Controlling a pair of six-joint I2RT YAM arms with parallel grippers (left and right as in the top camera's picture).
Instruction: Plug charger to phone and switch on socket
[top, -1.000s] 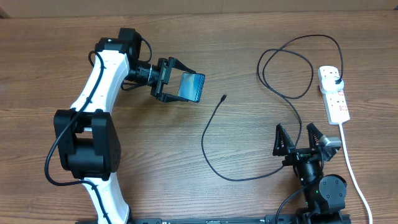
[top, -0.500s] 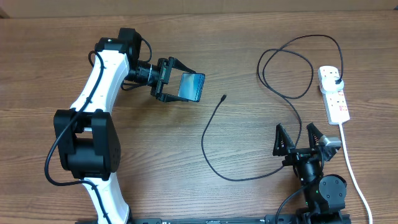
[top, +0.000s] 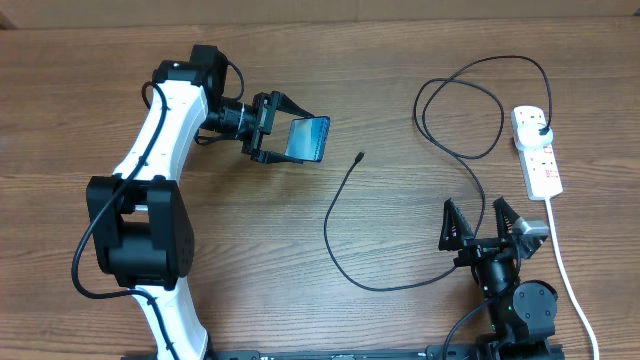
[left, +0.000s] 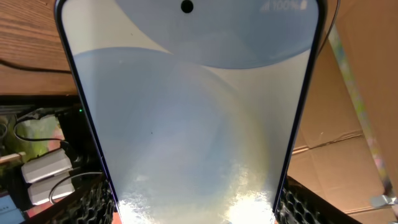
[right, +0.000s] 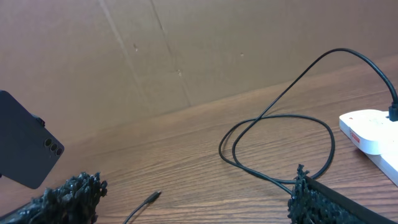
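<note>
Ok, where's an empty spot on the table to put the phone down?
The widest bare wood is between the left arm and the cable, on the near side of the phone. Another bare patch sits inside the cable's curve, left of the right gripper. The right side is crowded: cable loops, socket, white cord.

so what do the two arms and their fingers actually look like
The left arm has white curved shells between bulky black joints, with a black cable looping along it. The right arm is black and compact, with a pale grey block by the wrist. Both have black fingers with rough, pebbly black padding.
</note>
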